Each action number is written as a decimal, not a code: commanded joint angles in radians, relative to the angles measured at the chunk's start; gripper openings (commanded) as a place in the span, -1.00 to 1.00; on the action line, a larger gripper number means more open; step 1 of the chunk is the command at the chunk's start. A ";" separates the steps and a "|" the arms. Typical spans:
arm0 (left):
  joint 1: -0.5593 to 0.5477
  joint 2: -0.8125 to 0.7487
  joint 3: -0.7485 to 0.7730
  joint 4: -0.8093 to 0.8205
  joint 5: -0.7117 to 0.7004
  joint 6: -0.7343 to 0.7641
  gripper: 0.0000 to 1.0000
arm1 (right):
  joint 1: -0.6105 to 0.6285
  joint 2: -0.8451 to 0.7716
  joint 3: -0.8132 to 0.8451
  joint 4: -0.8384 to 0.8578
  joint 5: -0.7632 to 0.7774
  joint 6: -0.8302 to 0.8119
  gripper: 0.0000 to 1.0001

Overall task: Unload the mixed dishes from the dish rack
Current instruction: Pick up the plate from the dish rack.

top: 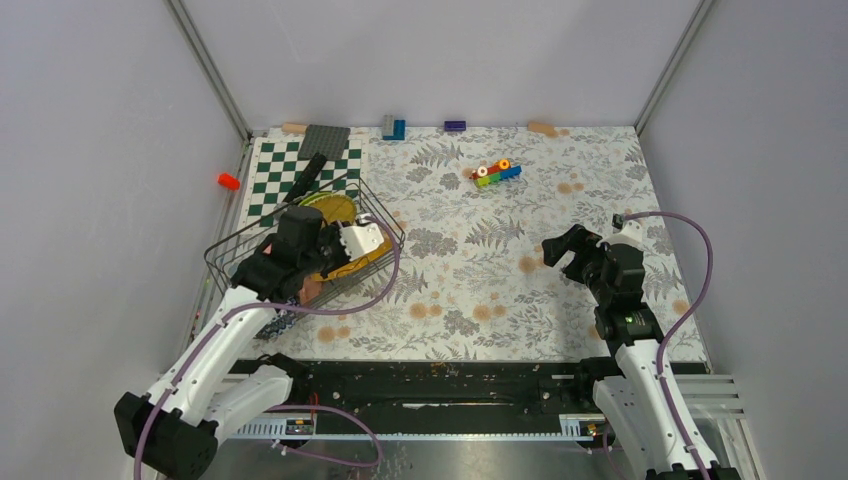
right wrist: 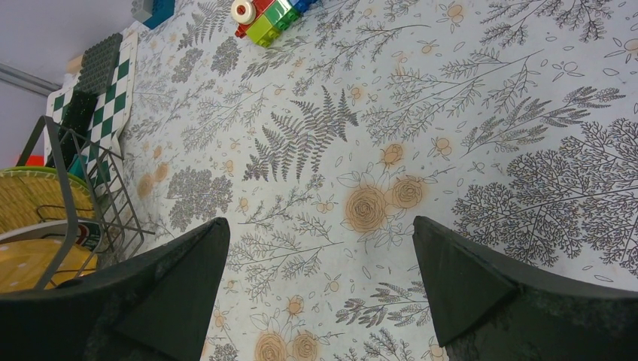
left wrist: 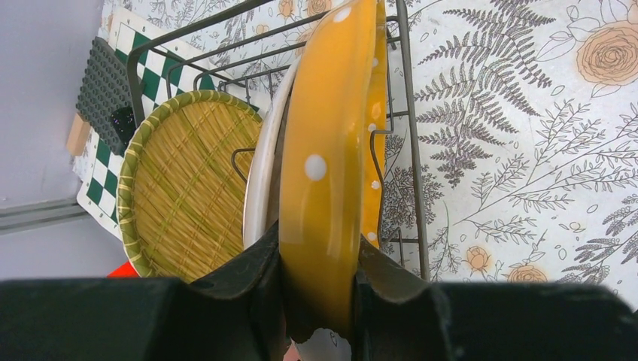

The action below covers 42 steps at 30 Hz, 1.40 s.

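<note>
The black wire dish rack [top: 228, 252] stands at the table's left. In the left wrist view its wires [left wrist: 402, 75] hold three upright plates: a yellow plate with white dots [left wrist: 331, 150], a white plate [left wrist: 259, 195] right behind it, and a lime-green woven-look plate [left wrist: 188, 188]. My left gripper [left wrist: 320, 278] is shut on the yellow plate's near rim; it sits over the rack [top: 318, 258]. My right gripper [right wrist: 320, 233] is open and empty above the bare cloth, right of the middle [top: 565, 248]. Cups and bowl are hidden.
A green-and-white chequered board [top: 270, 180] lies behind the rack, with a grey baseplate [top: 323, 140] on it. A cluster of toy bricks [top: 497, 173] lies at the centre back, loose bricks [top: 393, 127] along the back wall. A red piece [top: 229, 181] lies by the left wall.
</note>
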 commanded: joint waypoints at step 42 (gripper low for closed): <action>-0.068 -0.118 0.300 0.178 0.065 0.048 -1.00 | -0.002 -0.111 -0.007 -0.018 0.025 -0.028 0.97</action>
